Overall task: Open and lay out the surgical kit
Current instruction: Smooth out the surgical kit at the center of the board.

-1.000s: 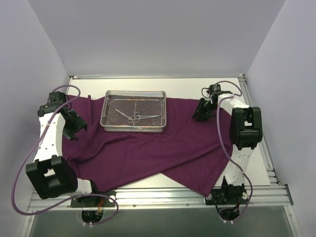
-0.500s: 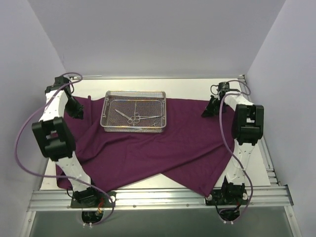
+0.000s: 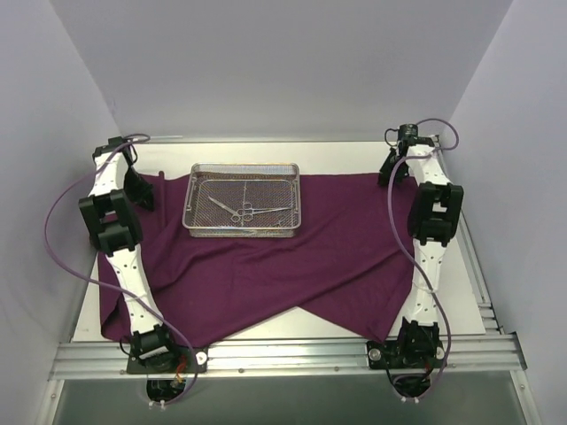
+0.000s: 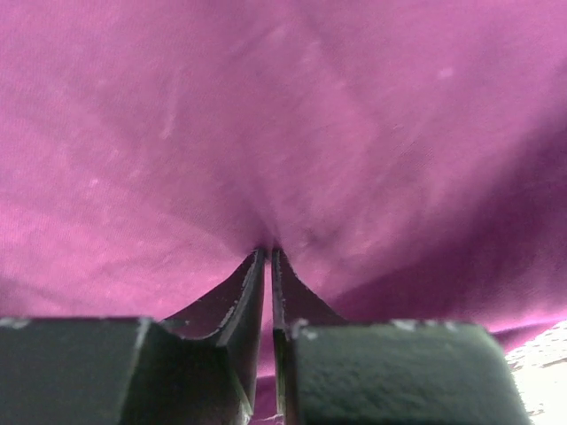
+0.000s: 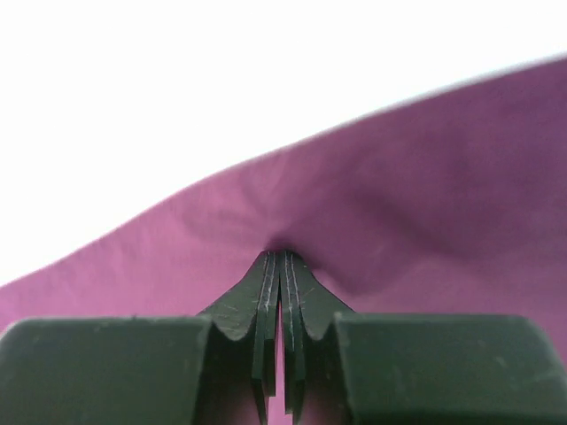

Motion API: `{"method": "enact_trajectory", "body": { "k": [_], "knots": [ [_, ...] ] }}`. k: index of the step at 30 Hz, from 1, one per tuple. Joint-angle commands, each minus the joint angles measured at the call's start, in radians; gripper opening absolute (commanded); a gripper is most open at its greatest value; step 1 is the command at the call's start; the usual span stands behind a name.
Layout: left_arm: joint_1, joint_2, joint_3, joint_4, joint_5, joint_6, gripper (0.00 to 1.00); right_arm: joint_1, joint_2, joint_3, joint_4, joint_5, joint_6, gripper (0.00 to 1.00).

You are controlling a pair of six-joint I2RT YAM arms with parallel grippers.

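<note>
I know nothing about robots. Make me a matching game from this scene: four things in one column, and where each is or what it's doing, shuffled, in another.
Things:
1. left pincer
2. right pincer
3. wire-mesh tray
4. scissor-like instruments

States:
A. lying inside the tray
B. shut on the far right edge of the purple cloth
C. resting on the cloth
D. shut on the cloth's far left edge

Pairs: 1-D; 2-B; 3-C; 4-A
</note>
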Motion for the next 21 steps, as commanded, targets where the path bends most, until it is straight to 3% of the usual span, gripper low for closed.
{"method": "enact_trajectory", "body": {
  "k": [1,2,5,7,8,11,14,17,19,21],
  "knots": [
    [-0.016,0.069,0.124,-0.023,0.034,-0.004,0.17,-0.036,0.196,0.128,-0.132,0.277,-0.095,0.00],
    [-0.027,0.107,0.152,-0.033,0.034,-0.008,0.17,-0.025,0.193,0.183,-0.140,0.261,-0.129,0.00],
    [-0.036,0.147,0.200,-0.036,0.060,-0.023,0.18,0.018,0.076,0.144,-0.097,0.211,-0.140,0.00],
    [-0.036,0.152,0.197,-0.010,0.084,-0.032,0.20,0.038,-0.028,0.095,-0.080,0.148,-0.128,0.07],
    [-0.036,0.147,0.186,-0.002,0.087,-0.041,0.22,0.046,-0.097,0.037,-0.082,0.140,-0.122,0.14],
    [-0.036,0.117,0.154,0.024,0.103,-0.044,0.23,0.075,-0.201,-0.101,-0.070,0.091,-0.122,0.17],
    [-0.041,0.065,0.096,0.041,0.114,-0.050,0.29,0.092,-0.361,-0.354,-0.037,0.065,-0.100,0.24],
    [-0.044,0.000,0.009,0.061,0.091,-0.054,0.33,0.092,-0.447,-0.472,0.015,0.060,-0.091,0.29],
    [-0.044,-0.029,-0.036,0.085,0.075,-0.055,0.34,0.092,-0.450,-0.537,0.021,0.066,-0.086,0.28],
    [-0.042,-0.041,-0.067,0.079,0.068,-0.057,0.35,0.092,-0.429,-0.554,0.021,0.075,-0.083,0.21]
  ]
}}
